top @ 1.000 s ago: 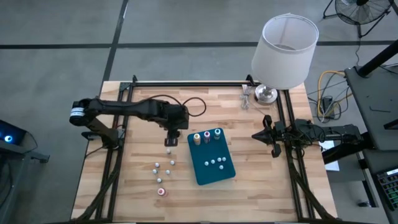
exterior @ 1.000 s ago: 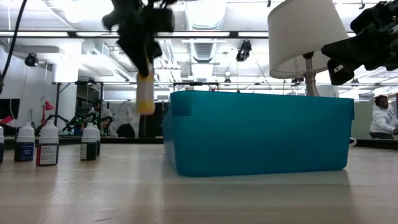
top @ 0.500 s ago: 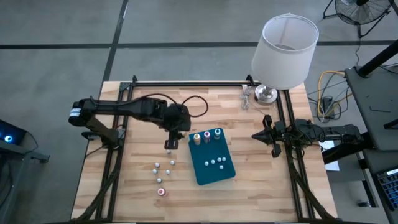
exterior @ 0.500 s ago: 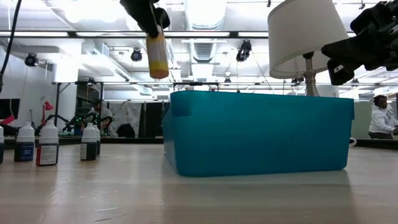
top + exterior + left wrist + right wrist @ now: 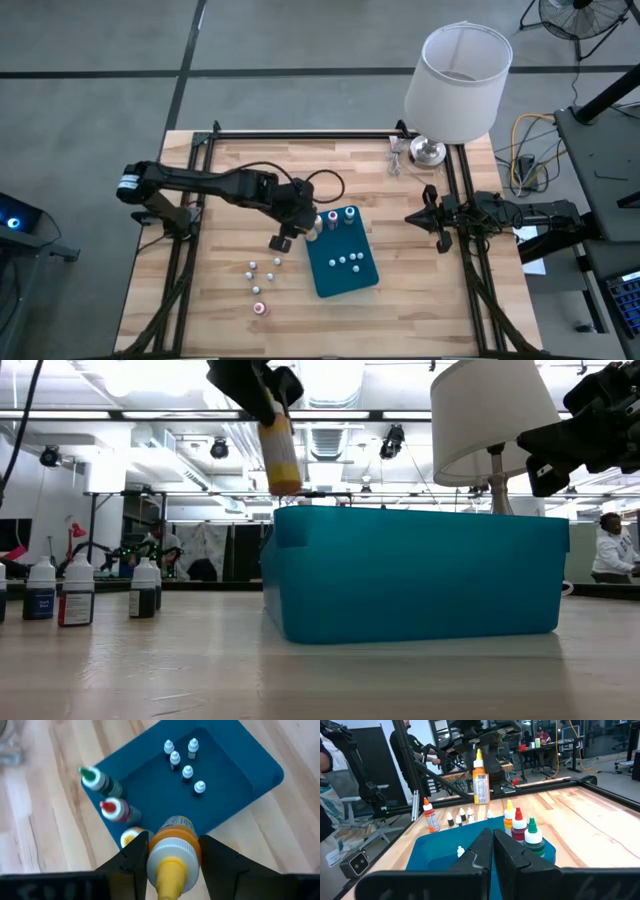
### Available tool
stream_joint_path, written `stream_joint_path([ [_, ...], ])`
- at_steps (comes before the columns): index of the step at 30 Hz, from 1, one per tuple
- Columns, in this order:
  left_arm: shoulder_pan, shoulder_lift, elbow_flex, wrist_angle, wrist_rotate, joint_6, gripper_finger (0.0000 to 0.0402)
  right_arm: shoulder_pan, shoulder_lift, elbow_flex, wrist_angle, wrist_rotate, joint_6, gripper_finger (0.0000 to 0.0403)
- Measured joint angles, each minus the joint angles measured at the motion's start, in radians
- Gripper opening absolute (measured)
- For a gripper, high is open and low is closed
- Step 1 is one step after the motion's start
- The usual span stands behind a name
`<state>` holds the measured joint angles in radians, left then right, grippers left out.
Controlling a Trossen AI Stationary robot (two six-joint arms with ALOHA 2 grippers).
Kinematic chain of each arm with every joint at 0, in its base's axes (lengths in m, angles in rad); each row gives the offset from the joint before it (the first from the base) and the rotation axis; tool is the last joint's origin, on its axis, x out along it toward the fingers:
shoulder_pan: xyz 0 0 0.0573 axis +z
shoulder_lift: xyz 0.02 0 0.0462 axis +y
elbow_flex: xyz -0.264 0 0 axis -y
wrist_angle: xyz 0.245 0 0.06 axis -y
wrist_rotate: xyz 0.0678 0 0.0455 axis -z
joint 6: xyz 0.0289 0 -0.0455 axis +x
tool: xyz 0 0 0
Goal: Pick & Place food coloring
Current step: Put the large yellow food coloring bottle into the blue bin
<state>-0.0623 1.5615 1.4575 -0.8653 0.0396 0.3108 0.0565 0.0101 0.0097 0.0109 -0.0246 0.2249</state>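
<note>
My left gripper (image 5: 306, 222) hangs over the far-left corner of the teal tray (image 5: 345, 280), shut on a food coloring bottle (image 5: 281, 455) with yellow liquid and an orange-yellow nozzle. Three taller bottles (image 5: 110, 802) with green, red and yellow tops stand in that corner, and several small white ones (image 5: 182, 757) stand mid-tray. More small bottles (image 5: 263, 268) and a red-topped one (image 5: 260, 308) stand on the table left of the tray. My right gripper (image 5: 412, 217) waits shut at the table's right side. My left gripper pinches the bottle between its two fingers at the white collar (image 5: 172, 851) just under the nozzle. The fingers come from above, pointing down. The bottle hangs below them, slightly tilted, lifted clear above the tray's rim (image 5: 300, 512).
A white-shaded lamp (image 5: 455, 70) stands at the far right corner, small metal items (image 5: 397, 158) beside its base. Black rails (image 5: 300, 134) frame the table. Bottles (image 5: 60, 590) stand in a row on the left in the low view. A person (image 5: 610, 550) shows in the room behind.
My left gripper has risen and gone toward the table's right edge, from beside the tray's left side to over its far-left corner. The held bottle has gone with it, lifted above the rim and still hanging, a little more tilted.
</note>
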Motion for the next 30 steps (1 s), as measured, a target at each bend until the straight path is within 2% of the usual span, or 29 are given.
stream_joint_path([
  [18,0.002,0.205,0.165,-0.044,0.021,0.252,0.0124,0.0,0.0,0.0,0.0,0.0,0.0,0.0009],
  [30,0.006,0.292,0.174,-0.07,0.022,0.483,0.0124,0.0,0.0,0.0,0.0,0.0,0.0,0.0009],
])
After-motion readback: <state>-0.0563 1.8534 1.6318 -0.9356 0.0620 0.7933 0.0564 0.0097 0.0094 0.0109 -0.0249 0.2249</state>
